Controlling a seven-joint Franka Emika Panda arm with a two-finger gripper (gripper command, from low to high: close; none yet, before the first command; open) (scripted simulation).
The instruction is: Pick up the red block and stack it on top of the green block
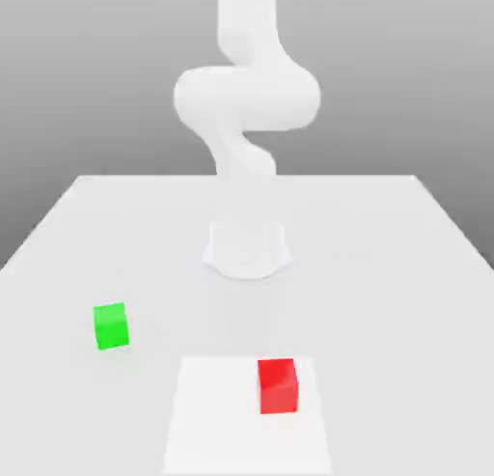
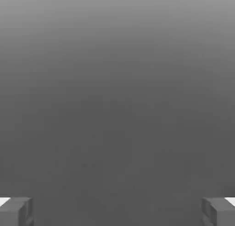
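- We see the gripper (image 2: 117, 212) in the hand view with its two fingers (image 2: 19, 211) standing wide apart, and the space between them is plain grey.
- We find the red block (image 1: 278, 387) in the exterior view, outside the pincer's grip; we cannot tell its exact direction from the pincer.
- We see the red block resting upright on a pale patch (image 1: 212, 421) on the white table (image 1: 386, 271). It lies toward the exterior view's right side of that patch, with its top reaching about to the patch's far edge in the picture.
- We see the green block (image 1: 111, 326) resting on the table toward the exterior view's left, beyond the patch's side and farther from the camera than the red block.
- We see the two blocks well apart, with bare table and part of the patch between them; each sits on its own, unstacked.
- We see the white arm (image 1: 247, 98) rising from its base (image 1: 247, 252) near the middle of the table, behind both blocks as the exterior view looks. Its rounded upper links stand out against the grey background, well clear of both blocks.
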